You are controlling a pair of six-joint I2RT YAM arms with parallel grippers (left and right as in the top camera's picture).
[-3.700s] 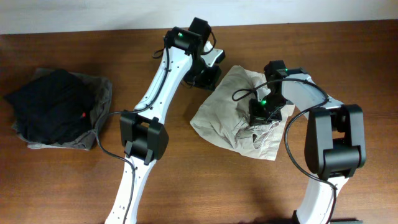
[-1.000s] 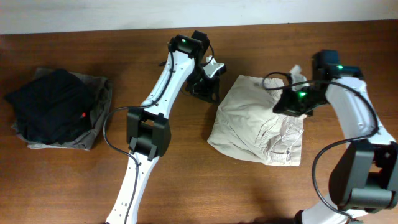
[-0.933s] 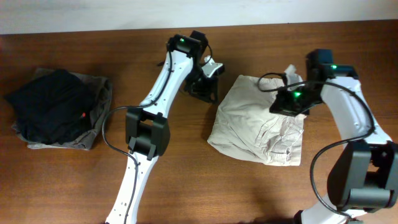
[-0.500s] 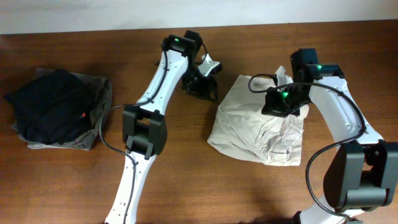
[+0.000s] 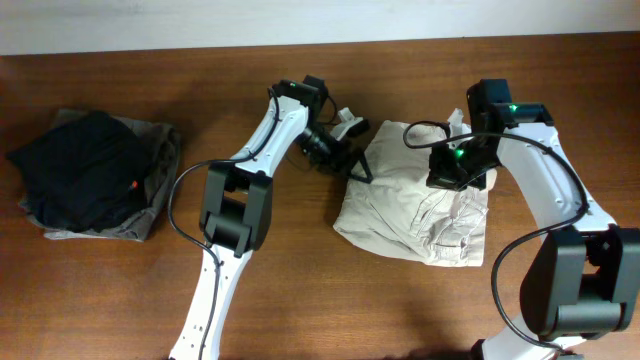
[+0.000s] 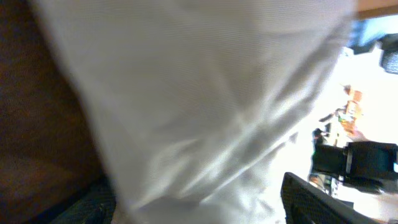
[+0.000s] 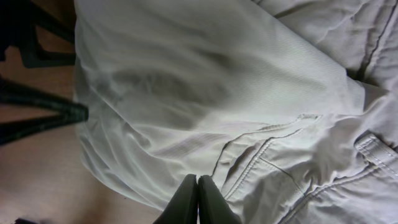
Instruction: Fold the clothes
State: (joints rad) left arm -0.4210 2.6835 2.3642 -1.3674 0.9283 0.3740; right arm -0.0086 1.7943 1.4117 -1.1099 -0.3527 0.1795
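The clothes, a pair of wrinkled beige shorts (image 5: 400, 205), lie flat on the table right of centre. My left gripper (image 5: 353, 162) is at their upper left edge, its fingers spread wide. In the left wrist view the blurred pale cloth (image 6: 205, 93) fills the frame between the two dark fingertips (image 6: 314, 199), and the gripper (image 6: 199, 211) is open. My right gripper (image 5: 458, 172) hangs over the upper right part of the shorts. In the right wrist view its tips (image 7: 198, 196) are pressed together with nothing between them, just above the seamed fabric (image 7: 186, 81).
A black garment (image 5: 80, 165) lies piled on a grey garment (image 5: 160, 150) at the far left of the table. A pale wall runs along the table's far edge (image 5: 150, 45).
My left gripper has swung right to the shorts' left edge and its jaws have spread apart. My right gripper has risen over the shorts, still shut.
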